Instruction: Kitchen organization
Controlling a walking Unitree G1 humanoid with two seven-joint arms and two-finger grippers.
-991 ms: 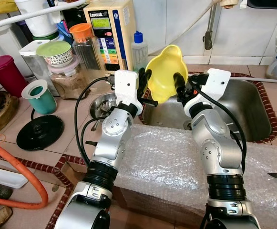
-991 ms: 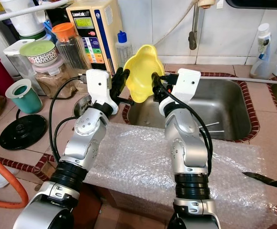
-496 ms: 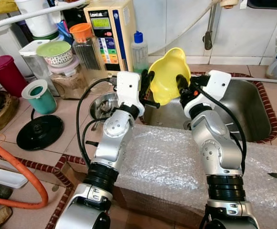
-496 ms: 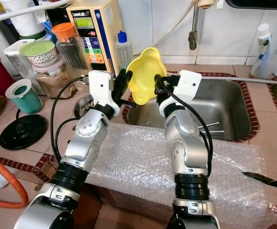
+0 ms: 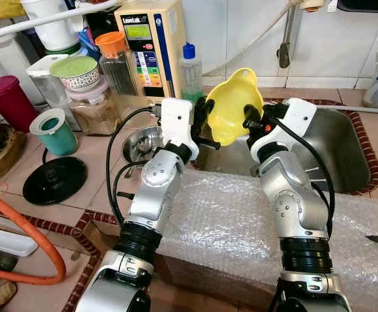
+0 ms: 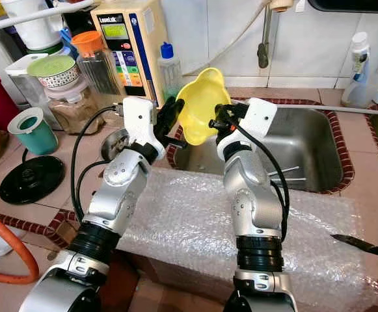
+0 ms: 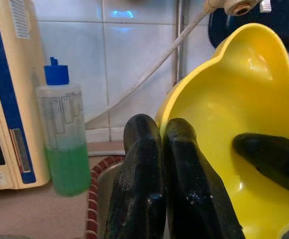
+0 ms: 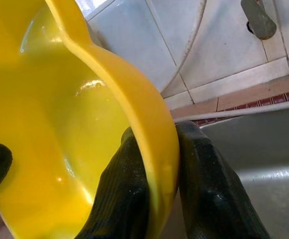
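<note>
Left eye view is looking down on a tiled worktop (image 5: pixel 104 153) with a steel sink (image 5: pixel 345 153) set into it, and a sheet of bubble wrap (image 5: pixel 241 227) is lying over the near edge. Both silver arms are reaching forward over the sink's left end, sharing a yellow bowl (image 5: pixel 235 104) that is hanging tilted in the air above it, its hollow facing the robot.

The right gripper (image 8: pixel 166 184) is clamping the bowl's rim, one finger inside and one outside. In the left wrist view the left gripper (image 7: pixel 161 149) is pressing against the opposite rim; its two fingers (image 7: pixel 139 179) are lying closed together, and whether any plastic is pinched between them I cannot tell.

Behind the bowl a water purifier unit (image 5: pixel 151 42) and a bottle of green liquid (image 5: pixel 189 68) are standing against the wall tiles. Jars, a teal cup (image 5: pixel 56 130) and a black lid (image 5: pixel 54 180) are crowding the worktop to the left.

This looks like the carrying or handover step: the bowl is lifted but not yet put away. The next move seems to call for one gripper taking a sure hold before the other lets go, then steering clear of the bottle.
</note>
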